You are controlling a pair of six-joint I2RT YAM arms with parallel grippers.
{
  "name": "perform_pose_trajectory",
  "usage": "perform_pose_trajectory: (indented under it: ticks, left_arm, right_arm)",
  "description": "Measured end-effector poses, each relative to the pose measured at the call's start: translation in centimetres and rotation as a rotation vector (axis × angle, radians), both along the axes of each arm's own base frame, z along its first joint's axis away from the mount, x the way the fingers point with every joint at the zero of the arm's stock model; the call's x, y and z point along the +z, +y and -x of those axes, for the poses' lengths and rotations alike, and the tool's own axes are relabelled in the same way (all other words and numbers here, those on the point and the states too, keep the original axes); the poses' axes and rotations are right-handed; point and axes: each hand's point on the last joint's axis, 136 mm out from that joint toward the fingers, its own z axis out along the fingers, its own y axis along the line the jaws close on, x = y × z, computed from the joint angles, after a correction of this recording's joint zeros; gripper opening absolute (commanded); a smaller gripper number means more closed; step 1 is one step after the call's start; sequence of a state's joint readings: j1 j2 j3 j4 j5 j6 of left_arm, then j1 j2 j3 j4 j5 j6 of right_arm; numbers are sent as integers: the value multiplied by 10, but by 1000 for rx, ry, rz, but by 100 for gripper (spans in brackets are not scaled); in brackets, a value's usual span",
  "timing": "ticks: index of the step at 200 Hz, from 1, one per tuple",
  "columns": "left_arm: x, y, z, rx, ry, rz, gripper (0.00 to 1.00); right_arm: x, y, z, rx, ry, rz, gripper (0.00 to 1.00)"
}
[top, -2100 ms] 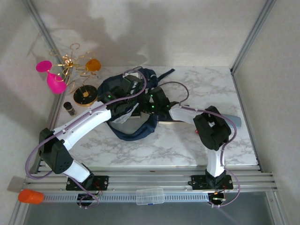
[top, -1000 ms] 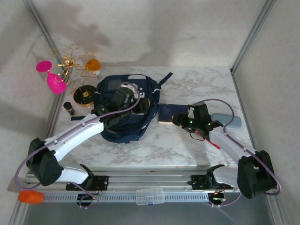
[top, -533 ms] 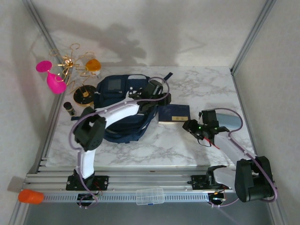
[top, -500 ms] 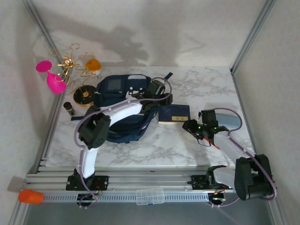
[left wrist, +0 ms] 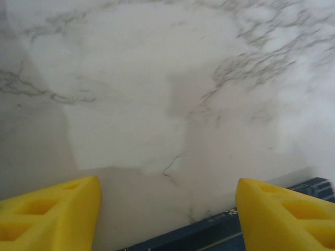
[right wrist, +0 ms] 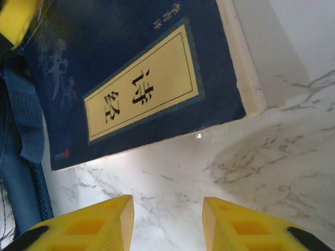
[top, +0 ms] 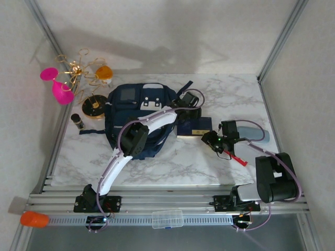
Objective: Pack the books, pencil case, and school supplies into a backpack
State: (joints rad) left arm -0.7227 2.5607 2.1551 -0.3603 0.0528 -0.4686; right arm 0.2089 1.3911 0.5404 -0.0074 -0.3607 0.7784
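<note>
Okay, your left gripper point(top: 191, 109) sits at the far edge of the navy book point(top: 194, 127). Its jaws are spread wide, with nothing but bare marble table point(left wrist: 157, 78) between them. The left wrist view catches just a sliver of the book's cover by the tips. Your right gripper point(right wrist: 167, 222) is at the book's near edge, close to its right corner, jaws apart and empty, marble showing in the gap. The book lies flat on the table with its yellow title label point(right wrist: 141, 89) facing up, and neither arm grips it. The backpack point(top: 137, 117) lies just left of the book. One strap point(right wrist: 26, 130) runs along the book's left edge; can't tell if it touches. The pencil case point(top: 260, 135) is right of the book, past the right gripper. The red packet point(top: 239, 159) lies right of the book and nearer than it, beside the right arm.
</note>
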Motion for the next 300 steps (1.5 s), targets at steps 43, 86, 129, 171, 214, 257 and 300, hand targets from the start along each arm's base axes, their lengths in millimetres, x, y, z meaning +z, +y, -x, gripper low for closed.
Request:
perform_pose_trajectory:
  ticks: [43, 86, 129, 171, 214, 257, 300]
  left_arm:
    - [1, 4, 3, -4, 44, 1, 68]
    - [-1, 15, 23, -12, 80, -27, 67]
    - [-3, 36, 77, -25, 143, -65, 66]
    - [-3, 43, 150, -30, 209, -20, 64]
    - [2, 35, 173, -10, 225, 64, 62]
    - [10, 35, 162, 37, 193, 109, 61]
    - [8, 30, 164, 38, 186, 141, 56]
  right_arm:
    - [-4, 1, -12, -21, 3, -7, 40]
    - [-4, -4, -35, -53, -4, 10, 40]
    - [1, -20, -70, -91, -32, 37, 41]
    - [9, -16, -91, -34, -57, 52, 49]
    - [16, -23, -85, 6, -44, 127, 60]
    - [26, -25, -57, 33, -54, 140, 66]
    - [-1, -10, -14, 109, 36, 101, 71]
